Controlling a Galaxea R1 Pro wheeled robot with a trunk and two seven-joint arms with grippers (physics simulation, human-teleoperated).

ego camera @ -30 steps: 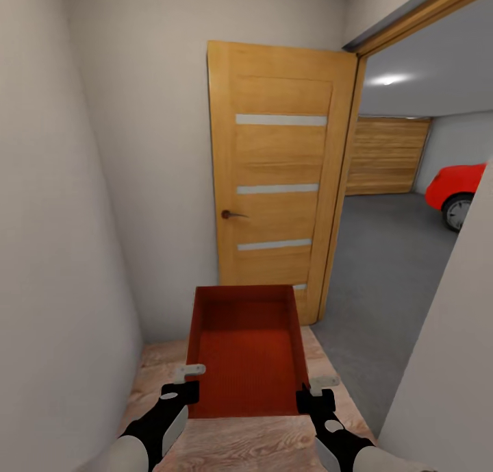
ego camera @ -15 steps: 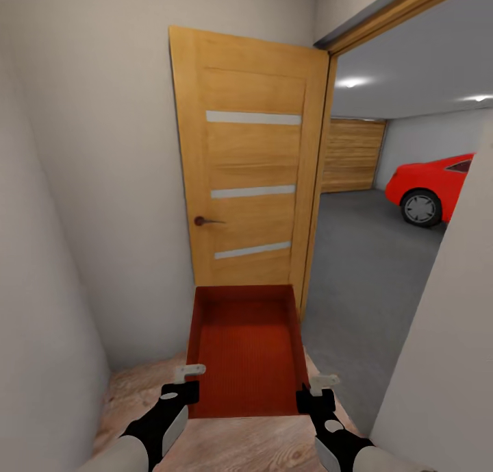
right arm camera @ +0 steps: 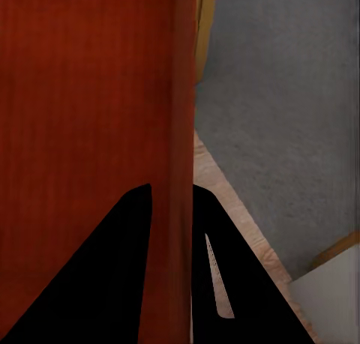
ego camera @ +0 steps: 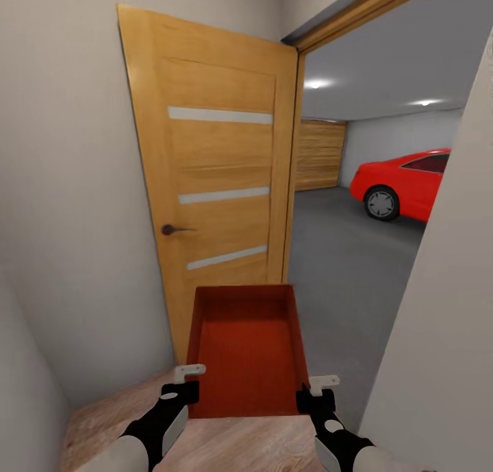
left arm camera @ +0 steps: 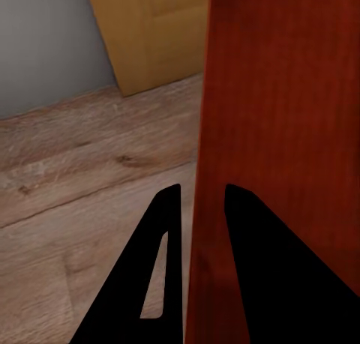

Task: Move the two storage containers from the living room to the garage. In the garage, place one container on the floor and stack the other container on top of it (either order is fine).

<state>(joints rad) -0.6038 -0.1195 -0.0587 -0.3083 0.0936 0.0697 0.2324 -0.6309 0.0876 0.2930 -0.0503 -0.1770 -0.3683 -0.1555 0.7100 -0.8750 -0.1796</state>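
The bin [ego camera: 246, 352], clamped at both near corners by the left gripper [ego camera: 186, 383] and right gripper [ego camera: 316, 390], fills the space ahead between the arms, low over the wood floor [ego camera: 226, 444]. Close ahead on the left an open door [ego camera: 212, 184] stands flat against a pale wall [ego camera: 61, 184], and a second wall [ego camera: 445, 335] crowds in on the right, leaving a narrow doorway between them. Through it the grey concrete floor [ego camera: 342, 266] lies open, with a red car [ego camera: 404, 184] parked well back on the right and a plank door [ego camera: 318, 155] at the far end.
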